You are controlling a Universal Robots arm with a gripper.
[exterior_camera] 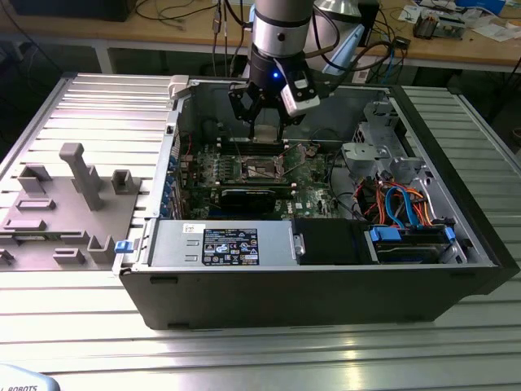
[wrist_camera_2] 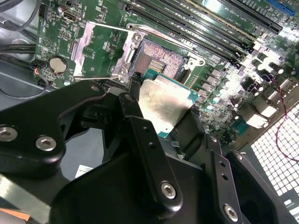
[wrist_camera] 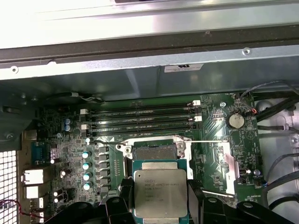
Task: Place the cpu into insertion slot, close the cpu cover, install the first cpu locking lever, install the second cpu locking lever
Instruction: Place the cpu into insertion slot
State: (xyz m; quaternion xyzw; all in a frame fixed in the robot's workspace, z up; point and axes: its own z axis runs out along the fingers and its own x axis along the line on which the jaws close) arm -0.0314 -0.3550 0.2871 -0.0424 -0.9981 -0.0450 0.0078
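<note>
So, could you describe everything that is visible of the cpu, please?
The cpu is a flat square chip with a dull silver-grey metal top, faint print and a green rim. The tool holds it by two opposite sides, with its fingers touching it. It sits roughly level, raised near the open insertion slot, not yet inserted.

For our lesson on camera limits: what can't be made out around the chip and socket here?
First wrist view: the cpu covers the insertion slot's near part.
Second wrist view: the gripper hides the cpu's lower edge.
Exterior view: the slot's inside is too small.
</note>
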